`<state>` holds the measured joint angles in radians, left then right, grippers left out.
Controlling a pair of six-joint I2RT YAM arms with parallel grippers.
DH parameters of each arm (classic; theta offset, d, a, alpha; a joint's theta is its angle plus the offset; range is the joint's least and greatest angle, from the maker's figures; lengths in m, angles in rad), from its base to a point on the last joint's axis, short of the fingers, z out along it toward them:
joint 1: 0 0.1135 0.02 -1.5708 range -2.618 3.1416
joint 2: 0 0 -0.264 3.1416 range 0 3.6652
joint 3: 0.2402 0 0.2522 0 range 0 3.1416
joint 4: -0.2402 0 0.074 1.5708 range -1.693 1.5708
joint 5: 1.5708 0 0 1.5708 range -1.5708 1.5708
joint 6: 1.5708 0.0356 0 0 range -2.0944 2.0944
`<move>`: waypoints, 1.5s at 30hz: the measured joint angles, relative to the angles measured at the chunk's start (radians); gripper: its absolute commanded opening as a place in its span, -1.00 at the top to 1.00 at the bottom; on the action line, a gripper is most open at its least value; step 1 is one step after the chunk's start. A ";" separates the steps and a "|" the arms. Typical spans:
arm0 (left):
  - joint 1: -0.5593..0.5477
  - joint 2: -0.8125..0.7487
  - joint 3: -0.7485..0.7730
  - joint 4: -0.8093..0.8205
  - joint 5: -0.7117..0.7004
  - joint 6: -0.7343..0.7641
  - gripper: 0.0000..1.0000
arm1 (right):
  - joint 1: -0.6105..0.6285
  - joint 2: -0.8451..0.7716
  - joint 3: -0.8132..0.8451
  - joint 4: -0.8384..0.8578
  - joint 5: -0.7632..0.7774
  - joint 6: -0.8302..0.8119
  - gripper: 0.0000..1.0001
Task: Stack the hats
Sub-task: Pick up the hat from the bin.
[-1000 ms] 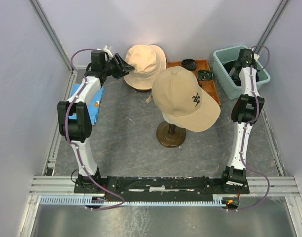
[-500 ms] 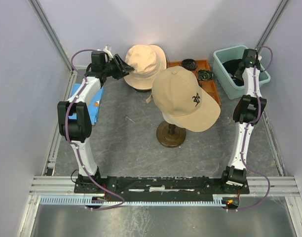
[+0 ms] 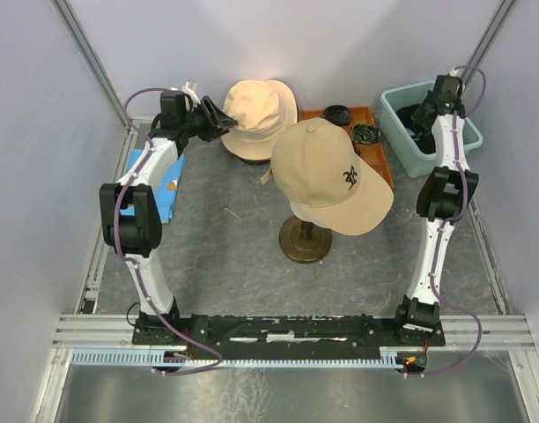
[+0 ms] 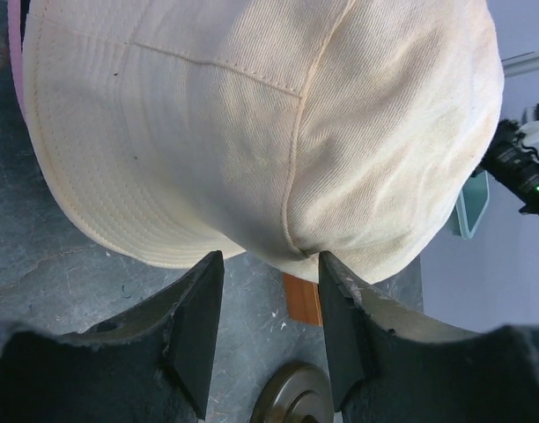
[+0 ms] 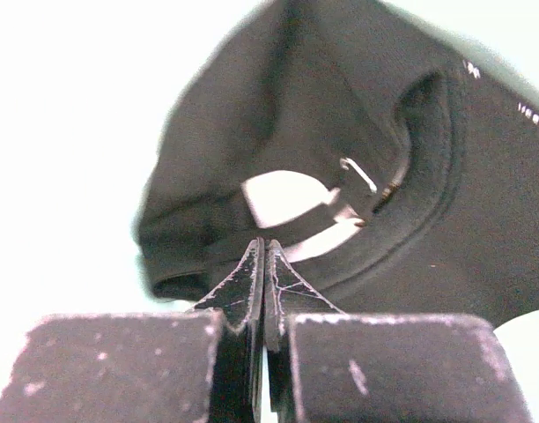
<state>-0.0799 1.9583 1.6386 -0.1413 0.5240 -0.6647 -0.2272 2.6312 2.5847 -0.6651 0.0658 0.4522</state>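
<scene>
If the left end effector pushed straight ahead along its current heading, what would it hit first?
Probably the beige hat, its crown right before the open left end effector.

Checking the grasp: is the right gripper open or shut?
Shut: the right gripper tips meet at the black cap; fabric caught or not, cannot tell.

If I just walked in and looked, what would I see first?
First, the big tan cap with a black emblem, perched on a stand in the middle. Behind it lies a beige bucket hat, the left gripper beside it, jaws open. At the back right is a teal tub with a black cap at it.
</scene>
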 measured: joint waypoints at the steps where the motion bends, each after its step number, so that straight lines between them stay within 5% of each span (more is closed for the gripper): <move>1: 0.000 -0.002 0.000 0.000 0.000 0.000 -0.07 | 0.002 -0.016 0.000 0.008 -0.007 0.006 1.00; 10: 0.013 -0.038 -0.015 -0.003 -0.001 0.001 -0.07 | 0.007 -0.204 0.007 0.081 -0.032 0.037 0.96; 12: 0.017 -0.057 -0.026 -0.002 0.000 0.001 -0.07 | 0.004 -0.227 0.016 0.082 -0.027 0.029 -0.07; 13: 0.018 -0.067 -0.033 -0.001 0.000 0.001 -0.07 | 0.003 -0.233 0.018 0.081 -0.020 0.022 -0.41; 14: 0.019 -0.076 -0.040 0.001 0.000 0.001 -0.07 | 0.003 -0.237 0.019 0.080 -0.009 0.013 -0.65; 16: 0.020 -0.086 -0.050 0.003 0.001 0.001 -0.07 | 0.003 -0.238 0.018 0.072 0.013 -0.018 -0.83; 30: 0.020 -0.090 -0.111 -0.003 -0.010 0.011 -0.07 | 0.002 -0.080 0.010 0.048 0.118 -0.074 -0.88; 45: 0.020 -0.085 0.003 -0.076 -0.063 0.012 -0.07 | -0.008 0.104 0.076 0.068 0.166 -0.021 -0.93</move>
<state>-0.0601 1.8732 1.6413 -0.2176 0.4614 -0.6529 -0.2356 2.7350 2.6610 -0.5968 0.2321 0.4309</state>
